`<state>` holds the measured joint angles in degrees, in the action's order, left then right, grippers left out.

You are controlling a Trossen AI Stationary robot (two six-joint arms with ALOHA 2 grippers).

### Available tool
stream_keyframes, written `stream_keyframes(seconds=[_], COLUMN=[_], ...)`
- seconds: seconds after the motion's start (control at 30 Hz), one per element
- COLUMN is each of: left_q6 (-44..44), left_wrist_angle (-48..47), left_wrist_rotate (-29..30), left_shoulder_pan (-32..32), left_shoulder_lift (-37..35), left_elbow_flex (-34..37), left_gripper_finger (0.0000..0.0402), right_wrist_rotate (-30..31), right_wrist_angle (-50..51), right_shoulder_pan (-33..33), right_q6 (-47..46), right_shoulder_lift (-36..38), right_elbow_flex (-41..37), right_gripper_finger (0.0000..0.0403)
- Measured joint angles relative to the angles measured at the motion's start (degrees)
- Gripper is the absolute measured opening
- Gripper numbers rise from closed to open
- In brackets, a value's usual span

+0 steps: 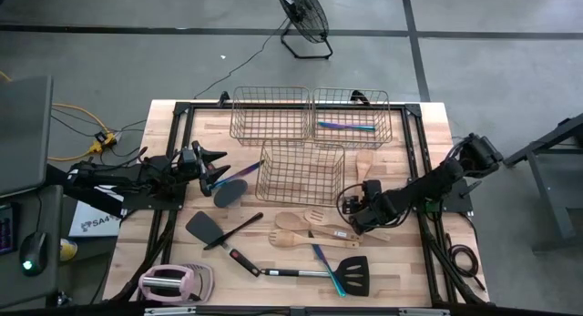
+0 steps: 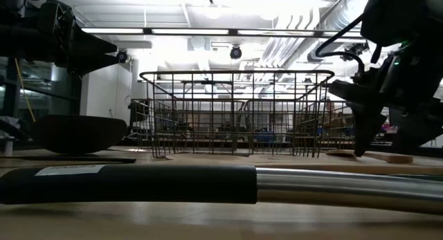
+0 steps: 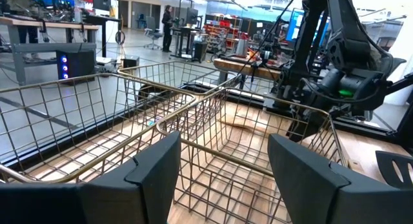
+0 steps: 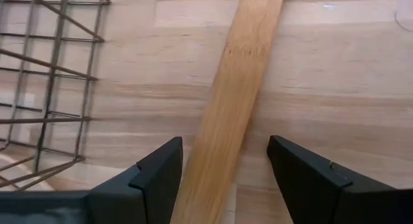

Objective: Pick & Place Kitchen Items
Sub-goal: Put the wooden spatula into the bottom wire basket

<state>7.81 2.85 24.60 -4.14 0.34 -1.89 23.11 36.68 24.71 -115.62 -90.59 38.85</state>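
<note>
**Right gripper lining up over a wooden handle**

Lying nearest the low camera is the black-and-steel handle of a spatula (image 2: 138, 183), stretching across the foreground of the wooden table (image 1: 428, 125). Beyond it, the right gripper (image 4: 226, 179) is hanging just over a pale wooden utensil handle (image 4: 235, 95), its fingers standing apart on either side of the wood and not yet touching it. The step in hand looks like the pick: the next move is calling for a short descent and a closing of the fingers squarely across the flat handle, without nudging the near wire basket (image 1: 302, 168) just beside it.

The left gripper (image 1: 215, 166) is waiting near the table's left edge, fingers apart and empty, facing that same basket.

Other utensils are lying loose on the table: wooden spoons (image 1: 305, 227), a black spatula (image 1: 205, 229), an iridescent piece (image 1: 326, 267). Another iridescent piece (image 1: 346, 126) is already resting in the far right basket (image 1: 392, 120). A pink-and-white gadget (image 1: 173, 281) is sitting at the front left corner.

Around the table, a floor fan (image 1: 303, 15) is standing on grey flooring; workbenches and a distant person are showing in the room.
</note>
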Motion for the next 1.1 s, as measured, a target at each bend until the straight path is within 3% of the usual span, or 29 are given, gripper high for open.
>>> stream_keyframes(seconds=[0.27,0.7,1.1], left_q6=[0.0,0.0,0.0], left_wrist_angle=[0.0,0.0,0.0], left_wrist_rotate=[0.0,0.0,0.0], left_shoulder_pan=[0.0,0.0,0.0], left_shoulder_lift=[0.0,0.0,0.0], left_elbow_flex=[0.0,0.0,0.0], left_gripper_finger=[0.0230,0.0230,0.0230], right_wrist_rotate=[-1.3,-2.4,-3.4], right_wrist_angle=[0.6,1.2,1.8], right_shoulder_pan=[0.0,0.0,0.0], right_q6=[0.0,0.1,0.3], right_shoulder_lift=[0.0,-0.1,-0.1], right_elbow_flex=[-0.1,-0.3,-0.2], right_gripper_finger=[0.0218,0.0099,0.0106])
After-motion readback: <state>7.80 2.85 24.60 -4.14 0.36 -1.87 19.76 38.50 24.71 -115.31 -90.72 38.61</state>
